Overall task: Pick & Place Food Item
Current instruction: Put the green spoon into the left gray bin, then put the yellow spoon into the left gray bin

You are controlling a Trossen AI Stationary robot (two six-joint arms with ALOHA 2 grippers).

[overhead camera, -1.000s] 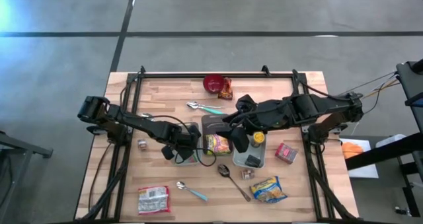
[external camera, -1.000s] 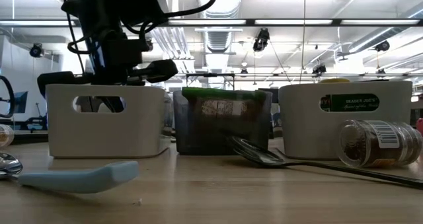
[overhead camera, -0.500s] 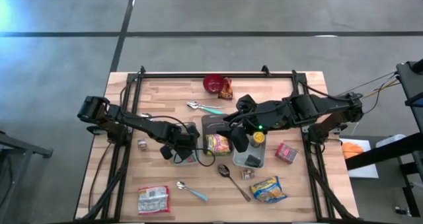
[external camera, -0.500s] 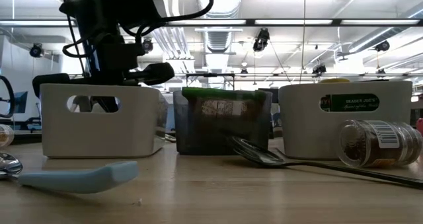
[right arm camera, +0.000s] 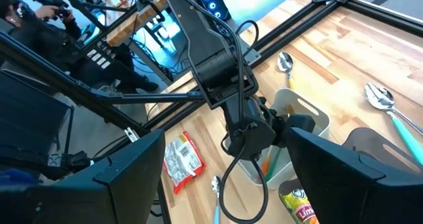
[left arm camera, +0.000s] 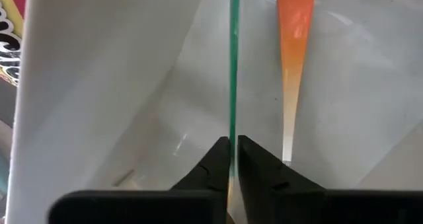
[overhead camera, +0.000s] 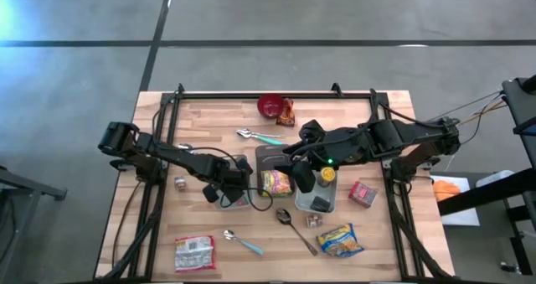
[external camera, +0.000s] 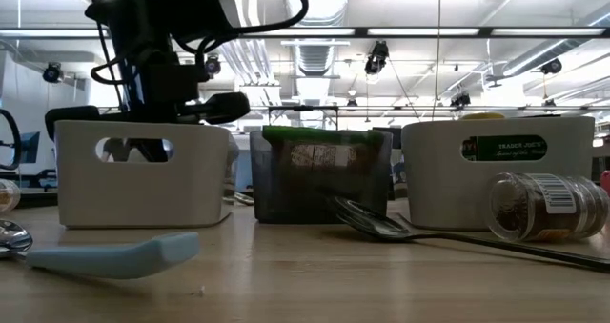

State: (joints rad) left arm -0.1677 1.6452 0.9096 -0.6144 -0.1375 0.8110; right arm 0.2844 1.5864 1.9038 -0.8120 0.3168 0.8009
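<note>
Inside the white plastic bin (overhead camera: 237,186) with handle cut-outs, my left gripper (left arm camera: 232,159) reaches down, its fingers nearly clenched on the thin green handle (left arm camera: 232,65) of a utensil. An orange tapered strip (left arm camera: 293,45) lies just beside that handle, also in the bin. My right gripper (overhead camera: 303,181) hovers to the right of the bin, over the dark grey bin (overhead camera: 270,158), fingers spread wide and grasping nothing. A yellow food packet (overhead camera: 275,183) sits in that dark bin, beside the white bin on the wooden table (overhead camera: 201,121).
</note>
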